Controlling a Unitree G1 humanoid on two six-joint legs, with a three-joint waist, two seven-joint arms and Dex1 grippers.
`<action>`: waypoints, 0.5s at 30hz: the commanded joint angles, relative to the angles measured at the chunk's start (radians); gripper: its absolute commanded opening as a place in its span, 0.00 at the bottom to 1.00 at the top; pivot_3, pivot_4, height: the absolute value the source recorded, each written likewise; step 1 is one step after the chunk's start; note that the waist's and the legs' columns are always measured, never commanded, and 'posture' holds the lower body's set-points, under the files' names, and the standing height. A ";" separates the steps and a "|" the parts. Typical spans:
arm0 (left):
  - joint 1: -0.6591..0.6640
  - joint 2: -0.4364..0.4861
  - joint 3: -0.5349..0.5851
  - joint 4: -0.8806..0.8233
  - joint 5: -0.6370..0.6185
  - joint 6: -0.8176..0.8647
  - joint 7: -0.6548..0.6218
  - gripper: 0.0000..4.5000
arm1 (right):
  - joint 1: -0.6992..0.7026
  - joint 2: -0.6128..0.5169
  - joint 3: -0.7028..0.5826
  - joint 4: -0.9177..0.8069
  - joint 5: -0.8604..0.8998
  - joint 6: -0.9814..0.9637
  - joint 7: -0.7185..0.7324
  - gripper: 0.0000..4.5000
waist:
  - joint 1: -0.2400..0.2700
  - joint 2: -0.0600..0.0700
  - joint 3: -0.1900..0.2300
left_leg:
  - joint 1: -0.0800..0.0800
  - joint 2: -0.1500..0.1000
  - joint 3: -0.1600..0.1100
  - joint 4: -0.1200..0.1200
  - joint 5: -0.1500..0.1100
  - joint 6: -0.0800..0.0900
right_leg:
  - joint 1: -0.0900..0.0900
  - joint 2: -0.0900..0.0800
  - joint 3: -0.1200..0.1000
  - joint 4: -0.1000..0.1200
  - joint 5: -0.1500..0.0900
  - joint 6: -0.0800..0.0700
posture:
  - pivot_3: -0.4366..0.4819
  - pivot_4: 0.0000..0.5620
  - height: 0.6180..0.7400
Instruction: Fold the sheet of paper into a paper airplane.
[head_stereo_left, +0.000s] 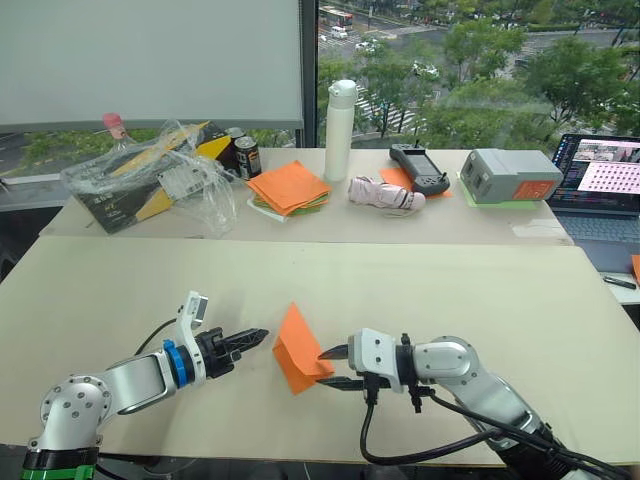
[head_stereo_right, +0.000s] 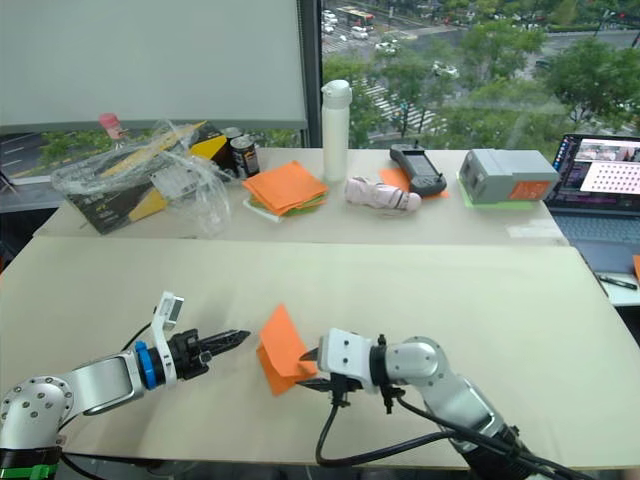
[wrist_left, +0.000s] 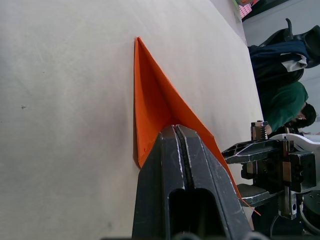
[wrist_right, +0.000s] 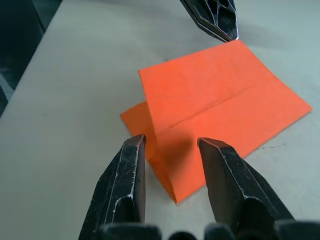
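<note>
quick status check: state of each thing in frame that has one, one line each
sheet of paper: partly folded, one flap tilted up off the table, no airplane yet
left gripper: shut, empty, tips just short of the paper
right gripper: open, fingers either side of the paper's near edge, not clamped
laptop: lid open, screen on
white bottle: upright, cap on
two cans: upright
stack of orange and green sheets: flat on the far table

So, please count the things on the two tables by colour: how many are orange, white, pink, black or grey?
Orange: 3, the sheet of paper, the sheet under the handheld controller and the stack of sheets, which also holds green ones.
White: 1, the bottle.
Pink: 1, the small bundle.
Black: 4, the two cans, the handheld controller and the black-and-yellow box in the plastic bag.
Grey: 1, the box.
Total: 10.
</note>
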 joint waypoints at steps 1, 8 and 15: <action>-0.007 0.011 0.012 -0.022 -0.029 0.003 0.001 0.00 | -0.007 0.006 -0.009 -0.014 -0.006 -0.038 -0.009 0.42 | 0.000 0.000 0.000 | 0.000 0.000 0.000 0.000 0.000 0.000 | 0.000 0.000 0.000 0.000 0.000 0.000 | 0.48 0.27 1.00; -0.009 0.001 0.003 -0.026 -0.017 -0.003 0.000 0.00 | -0.007 -0.005 -0.047 0.008 -0.029 -0.070 -0.042 0.42 | 0.000 0.000 0.000 | 0.000 0.000 0.000 0.000 0.000 0.000 | 0.000 0.000 0.000 0.000 0.000 0.000 | 0.48 0.27 1.00; -0.019 -0.008 -0.006 -0.021 -0.005 -0.005 -0.004 0.00 | -0.010 -0.012 -0.067 0.043 -0.062 -0.112 -0.067 0.42 | 0.000 0.000 0.000 | 0.000 0.000 0.000 0.000 0.000 0.000 | 0.000 0.000 0.000 0.001 0.000 0.000 | 0.48 0.27 1.00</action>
